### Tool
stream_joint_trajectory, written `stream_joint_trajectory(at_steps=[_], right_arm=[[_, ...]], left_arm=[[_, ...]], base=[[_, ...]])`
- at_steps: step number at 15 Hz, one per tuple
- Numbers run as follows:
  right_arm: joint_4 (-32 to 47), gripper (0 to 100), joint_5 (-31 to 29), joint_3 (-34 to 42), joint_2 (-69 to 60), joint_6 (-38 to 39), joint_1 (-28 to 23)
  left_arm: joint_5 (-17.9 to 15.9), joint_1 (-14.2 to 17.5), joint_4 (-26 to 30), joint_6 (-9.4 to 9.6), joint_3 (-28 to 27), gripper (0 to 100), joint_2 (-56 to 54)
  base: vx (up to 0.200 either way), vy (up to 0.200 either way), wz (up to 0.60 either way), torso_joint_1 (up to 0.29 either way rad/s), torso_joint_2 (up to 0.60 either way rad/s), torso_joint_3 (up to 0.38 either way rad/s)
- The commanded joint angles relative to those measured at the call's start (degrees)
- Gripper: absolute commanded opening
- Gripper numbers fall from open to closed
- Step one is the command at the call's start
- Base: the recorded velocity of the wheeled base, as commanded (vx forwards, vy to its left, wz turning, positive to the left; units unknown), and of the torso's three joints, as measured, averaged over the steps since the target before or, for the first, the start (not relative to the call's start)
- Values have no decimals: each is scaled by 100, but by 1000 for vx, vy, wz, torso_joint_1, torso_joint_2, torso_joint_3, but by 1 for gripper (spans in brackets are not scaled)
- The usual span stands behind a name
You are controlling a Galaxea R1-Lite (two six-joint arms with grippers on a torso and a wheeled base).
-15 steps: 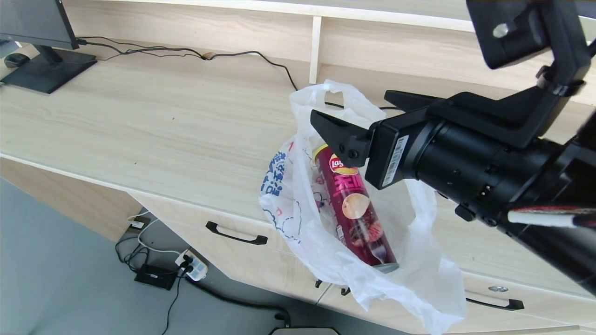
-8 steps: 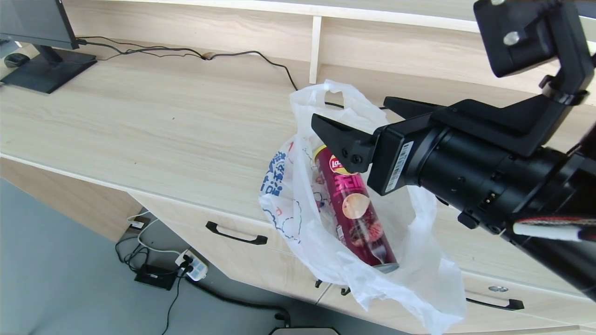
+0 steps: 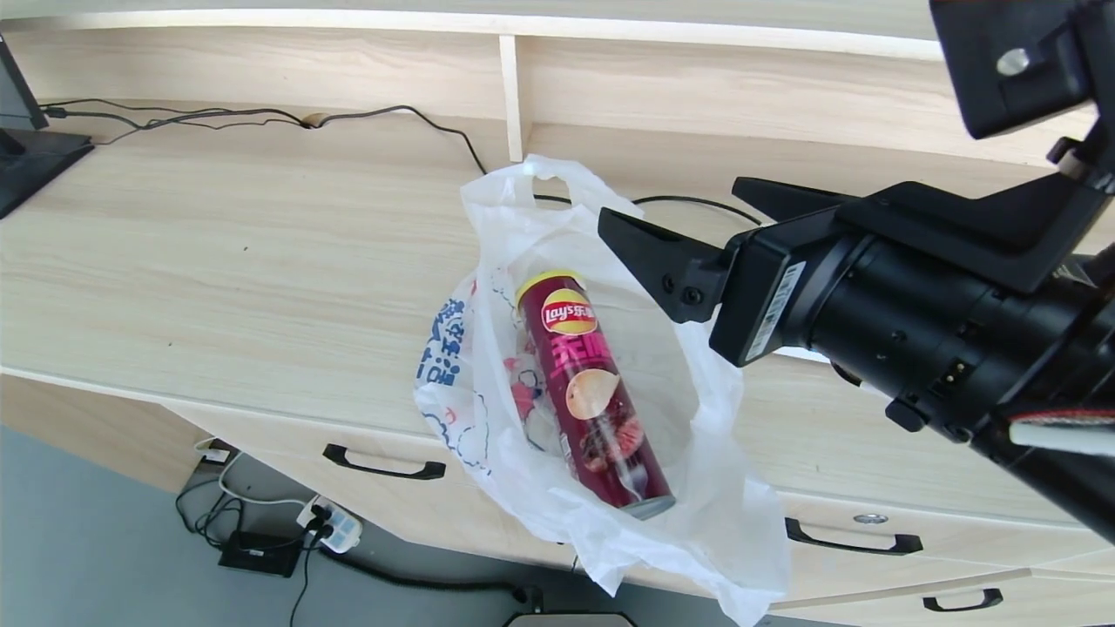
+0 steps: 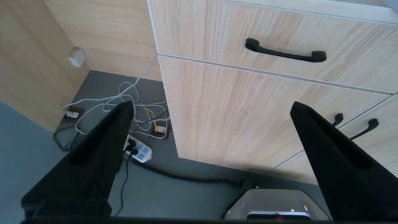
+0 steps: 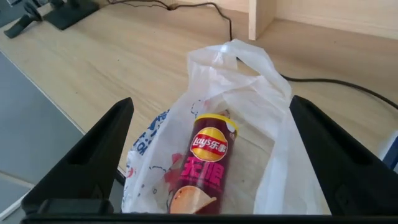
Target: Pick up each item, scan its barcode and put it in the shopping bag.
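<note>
A white plastic shopping bag (image 3: 557, 200) with blue print lies open on the wooden counter (image 3: 218, 261), spilling over its front edge. Inside it lies a dark red chips can (image 3: 592, 392) with a yellow lid end toward the back wall. My right gripper (image 3: 675, 205) hovers open and empty above the bag's right rim, up and to the right of the can. The right wrist view looks down between the open right gripper (image 5: 211, 102) onto the can (image 5: 205, 158) in the bag (image 5: 249, 68). My left gripper (image 4: 211, 107) is open and empty, low in front of the drawers.
A monitor base (image 3: 26, 161) stands at the counter's far left, with black cables (image 3: 392, 113) along the back wall and a shelf divider (image 3: 514, 96) behind the bag. Drawers with black handles (image 3: 383, 466) are below; a power strip (image 3: 331, 527) and cords lie on the floor.
The head camera has turned, shifting the whole scene left. Against the bag, my right gripper has drawn back to the right, off the can's top. The can stays in the bag.
</note>
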Motion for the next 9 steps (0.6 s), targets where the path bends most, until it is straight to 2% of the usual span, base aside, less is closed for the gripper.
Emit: stream_joint_trajectory(at_steps=[1, 7, 9], right_arm=[[13, 100, -10, -4, -92, -2, 1], [4, 100, 52, 471, -399, -11, -289], [4, 100, 166, 497, -408, -2, -351]], left_arm=[[2, -8, 0, 0, 2, 100, 9], [2, -8, 0, 0, 2, 100, 0], [2, -8, -9, 0, 2, 100, 9]], base=[[0, 0, 0, 0, 0, 0], [0, 0, 0, 0, 0, 0], [0, 0, -600, 5, 0, 2]])
